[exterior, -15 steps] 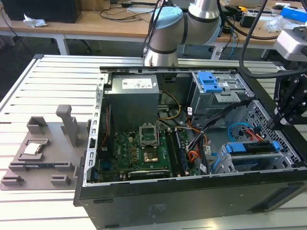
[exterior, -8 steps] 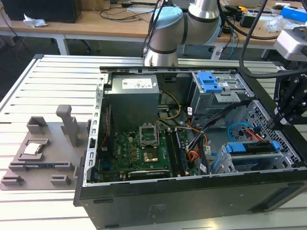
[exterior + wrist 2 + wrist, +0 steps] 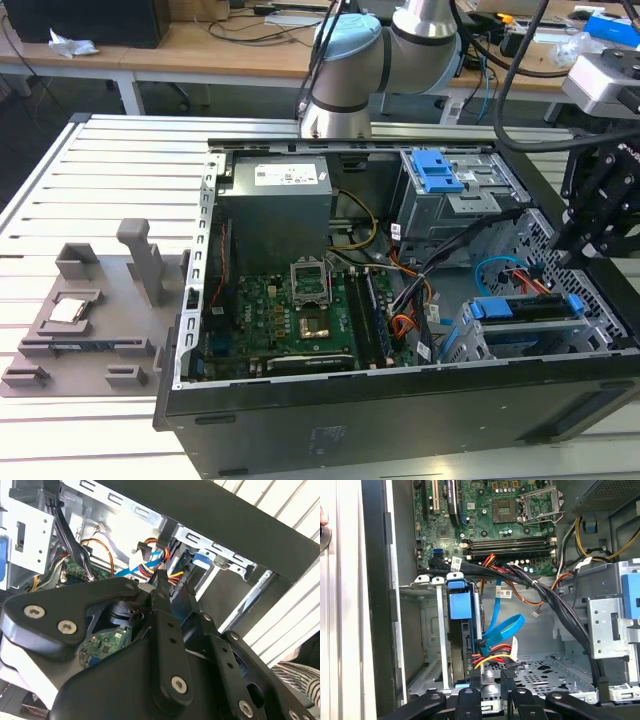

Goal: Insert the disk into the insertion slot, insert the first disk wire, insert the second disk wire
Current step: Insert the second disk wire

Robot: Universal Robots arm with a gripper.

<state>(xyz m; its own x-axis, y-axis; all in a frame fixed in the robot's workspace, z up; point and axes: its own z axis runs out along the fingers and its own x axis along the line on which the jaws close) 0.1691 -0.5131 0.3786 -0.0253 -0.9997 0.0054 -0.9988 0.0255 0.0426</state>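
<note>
Cannot tell if the end effector [image 3: 491,679] grips the wire [image 3: 495,656] beside the disk [image 3: 458,605]; pushed askew, it may jam

In the exterior view, the disk [image 3: 527,308] sits inside the insertion slot [image 3: 500,347]. The motherboard [image 3: 285,320] lies at its 9 o'clock and the taller bay [image 3: 460,198] at its 12 o'clock.

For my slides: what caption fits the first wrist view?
Gripper near the blue-framed disk in its silver drive cage, blue cable and coloured wires alongside.
</note>
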